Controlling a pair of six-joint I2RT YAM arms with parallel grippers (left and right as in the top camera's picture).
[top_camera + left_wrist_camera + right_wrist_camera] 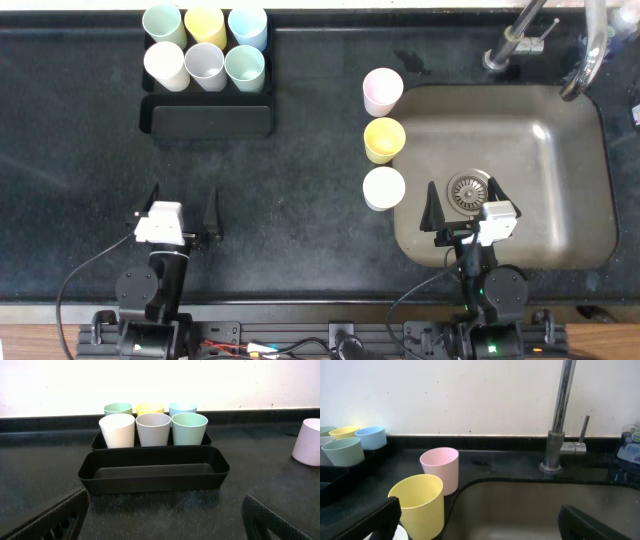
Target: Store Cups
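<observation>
Three loose cups stand in a row along the sink's left rim: a pink cup farthest back, a yellow cup in the middle, a white cup nearest. Several cups fill a black tray at the back left, and an empty black tray sits in front of it. My left gripper is open, well above the counter near the front edge, facing the empty tray. My right gripper is open over the sink's front left part.
The steel sink takes up the right side, with a drain and a faucet behind it. A soap bottle stands at the far right. Dark countertop lies bare between the trays and the cups.
</observation>
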